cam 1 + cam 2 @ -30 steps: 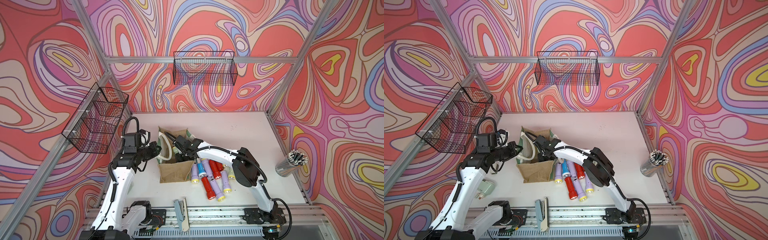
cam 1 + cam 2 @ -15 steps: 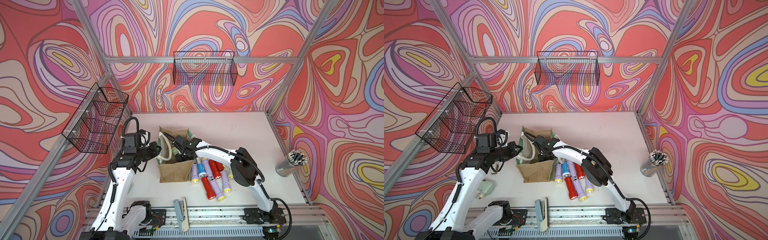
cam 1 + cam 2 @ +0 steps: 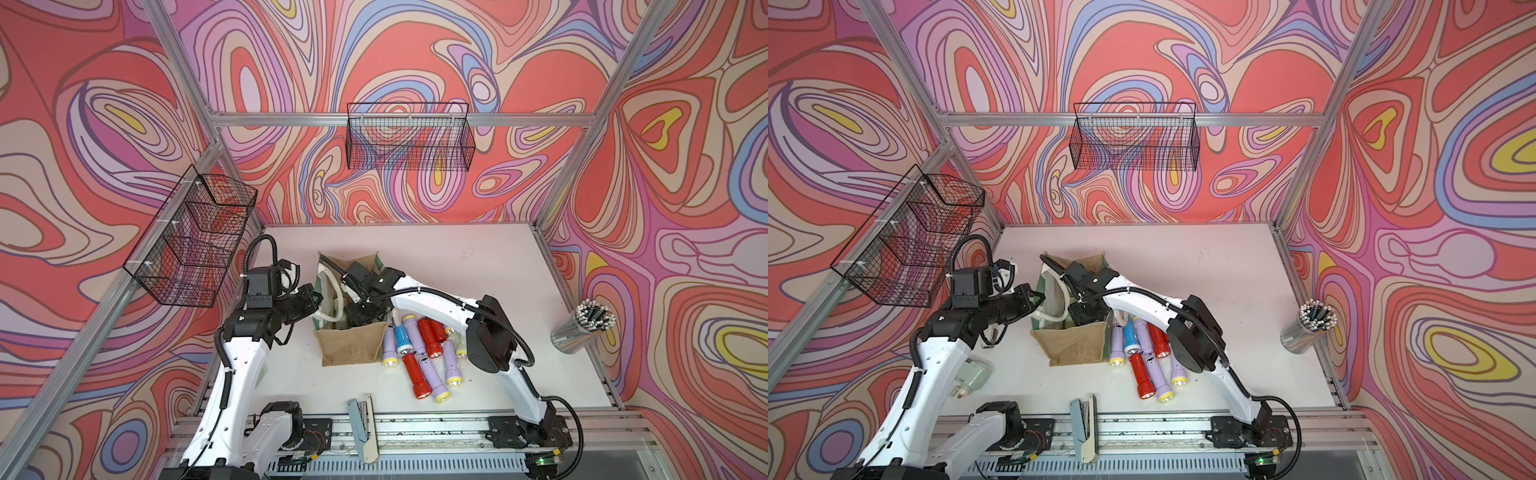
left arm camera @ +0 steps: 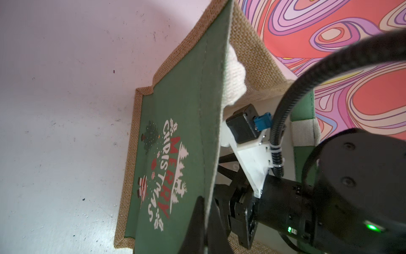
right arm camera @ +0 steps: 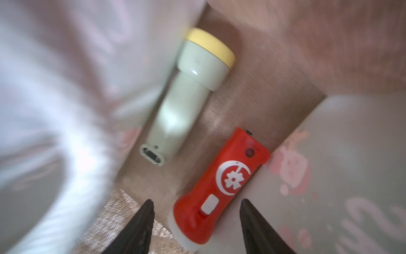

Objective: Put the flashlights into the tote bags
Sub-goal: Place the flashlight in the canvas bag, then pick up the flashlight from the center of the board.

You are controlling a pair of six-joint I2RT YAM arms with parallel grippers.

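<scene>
While the left gripper pinches the soft tote bag wall, the right gripper gapes wide over a red flashlight. Looks light, stiff, slick: grip mid-barrel.

Bright, even light — right wrist view blurred, perhaps motion.

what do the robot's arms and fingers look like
Both the left arm and the right arm have glossy white links between boxy black joint housings. A ribbed black cable hose runs along each, held by white zip ties. The right arm's fingers are black, tapering to points. A green light glows on one black housing.
</scene>
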